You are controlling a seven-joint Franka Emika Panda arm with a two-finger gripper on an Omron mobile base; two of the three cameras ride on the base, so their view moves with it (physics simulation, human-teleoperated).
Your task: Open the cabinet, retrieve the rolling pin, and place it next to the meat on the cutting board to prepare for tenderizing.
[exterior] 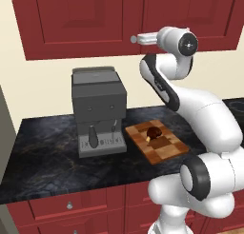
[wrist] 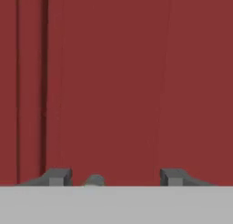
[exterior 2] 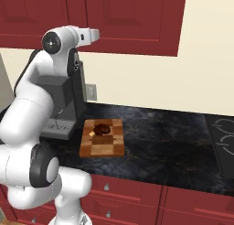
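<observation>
The white arm is holding its two-finger gripper (wrist: 116, 176) level against the dark-red raised-panel wall cabinet (exterior: 81, 19), whose doors are shut. In the hand view the dark finger tips (wrist: 57, 176) are standing apart, with the small round silver knob (wrist: 94, 180) lying between them, nearer the left tip; no contact on the knob is visible, so the jaws are reading as open. Risk: because the knob is sitting off-centre, one tip may be meeting it first and pushing it aside, or the grip may be slipping off when pulling begins. The rolling pin is presumably behind the doors, so its long axis and heading cannot be told. The checkered wooden cutting board (exterior: 167, 150) is lying on the dark counter beside the grey coffee machine (exterior: 97, 109), with the small dark brown meat (exterior: 153, 132) on its far half.
</observation>
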